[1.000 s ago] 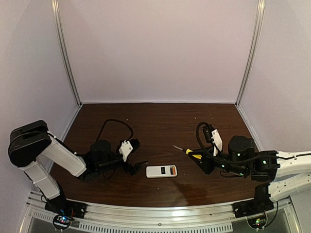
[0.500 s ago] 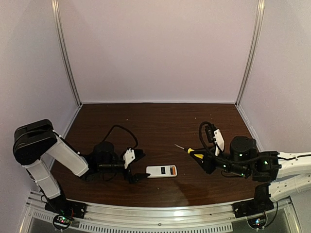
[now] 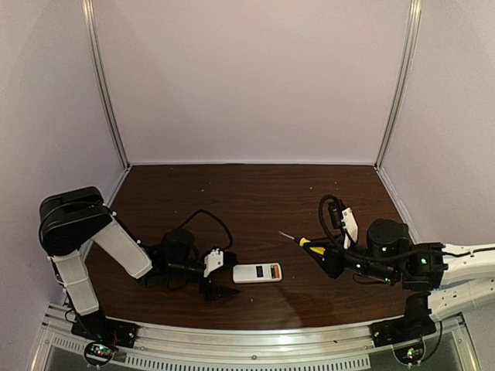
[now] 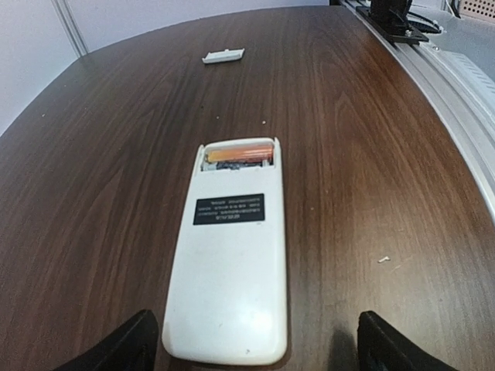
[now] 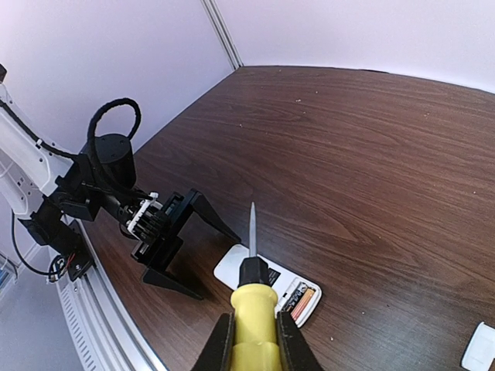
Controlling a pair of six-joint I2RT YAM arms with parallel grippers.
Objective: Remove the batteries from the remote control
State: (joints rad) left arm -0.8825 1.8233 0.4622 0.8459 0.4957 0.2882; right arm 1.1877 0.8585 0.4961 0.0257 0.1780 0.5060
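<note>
The white remote control (image 3: 255, 273) lies back-up on the dark table, its battery bay open at the right end. Orange batteries (image 4: 238, 153) sit in that bay, and they also show in the right wrist view (image 5: 300, 300). My left gripper (image 3: 230, 281) is open, low at the remote's left end. In the left wrist view its fingertips (image 4: 128, 348) flank the remote (image 4: 232, 263) without touching. My right gripper (image 5: 255, 344) is shut on the yellow-handled screwdriver (image 5: 254, 305), held above the table right of the remote, tip pointing left.
The small white cover piece (image 4: 223, 55) lies on the table beyond the remote, and it shows at the lower right of the right wrist view (image 5: 479, 346). A metal rail (image 3: 232, 336) runs along the near table edge. Walls enclose the other three sides.
My left gripper has moved right and down along the table until its open fingers reach the remote's left end. The right arm with the screwdriver has barely shifted.
</note>
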